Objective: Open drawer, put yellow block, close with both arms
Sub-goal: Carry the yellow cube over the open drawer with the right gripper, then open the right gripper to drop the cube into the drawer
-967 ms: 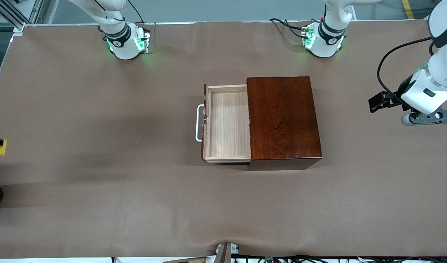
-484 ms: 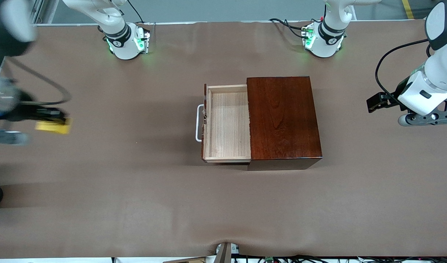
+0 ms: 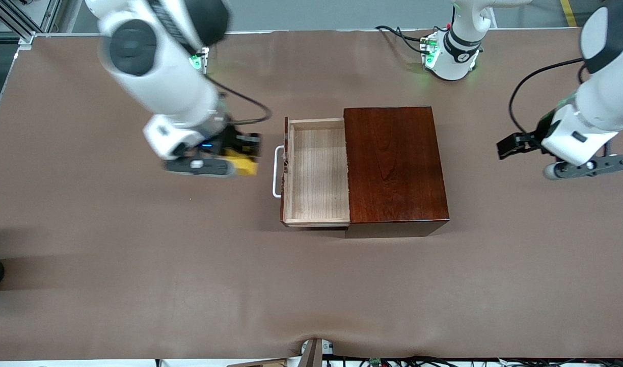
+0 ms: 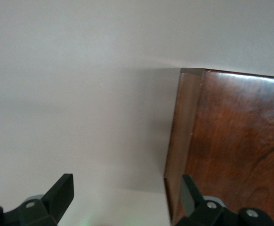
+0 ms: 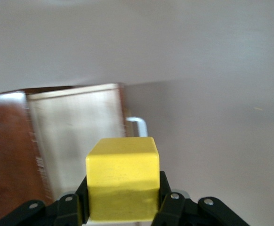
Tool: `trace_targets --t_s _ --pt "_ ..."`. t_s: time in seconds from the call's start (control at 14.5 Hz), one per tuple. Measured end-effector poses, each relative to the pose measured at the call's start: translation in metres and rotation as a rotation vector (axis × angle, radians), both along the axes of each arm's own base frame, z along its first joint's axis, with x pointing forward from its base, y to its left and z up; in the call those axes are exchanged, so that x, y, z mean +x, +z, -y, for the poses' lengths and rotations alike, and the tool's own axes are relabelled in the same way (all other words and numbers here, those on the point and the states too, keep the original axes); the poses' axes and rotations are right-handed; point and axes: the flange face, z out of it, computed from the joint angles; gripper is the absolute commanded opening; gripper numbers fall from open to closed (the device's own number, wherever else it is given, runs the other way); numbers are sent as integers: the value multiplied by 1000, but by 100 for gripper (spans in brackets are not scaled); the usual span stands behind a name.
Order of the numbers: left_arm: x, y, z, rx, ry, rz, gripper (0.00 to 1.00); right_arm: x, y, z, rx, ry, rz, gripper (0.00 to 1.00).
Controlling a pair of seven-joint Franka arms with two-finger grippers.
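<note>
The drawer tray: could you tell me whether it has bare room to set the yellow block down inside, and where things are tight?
The drawer stands open and its pale floor is bare from its handle to the wooden box. The right gripper, shut on the yellow block, hangs over the table beside the handle, the tight spot. The left gripper, open, waits past the box's closed end.

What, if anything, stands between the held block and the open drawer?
Nothing visible does. The right gripper holds the yellow block over the table beside the handle; the drawer is pulled out, its tray bare. The left gripper, open, waits at the box's closed end.
</note>
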Motion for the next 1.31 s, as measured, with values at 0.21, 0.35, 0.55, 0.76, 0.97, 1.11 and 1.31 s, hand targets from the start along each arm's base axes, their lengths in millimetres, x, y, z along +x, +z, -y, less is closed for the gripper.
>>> trace_targets --t_s 0.21,0.35,0.55,0.76,0.97,1.11,1.31 --pt "6 -17 45 6 107 -15 100 -3 -53 -61 34 -9 40 0" --pt "12 -32 83 9 199 -27 100 3 -96 -78 29 -9 39 0" --pt "18 -50 140 15 322 -36 100 17 -150 -79 0 -12 19 0" --pt "19 -64 185 8 486 -12 100 25 -178 -79 -3 5 31 0" --pt "20 -77 220 -17 714 24 100 29 -200 -82 0 6 42 0" --pt "21 -84 237 -37 862 38 100 31 -215 -84 -1 5 44 42" --pt "23 -95 250 -50 1065 39 100 31 -228 -85 -4 6 42 100"
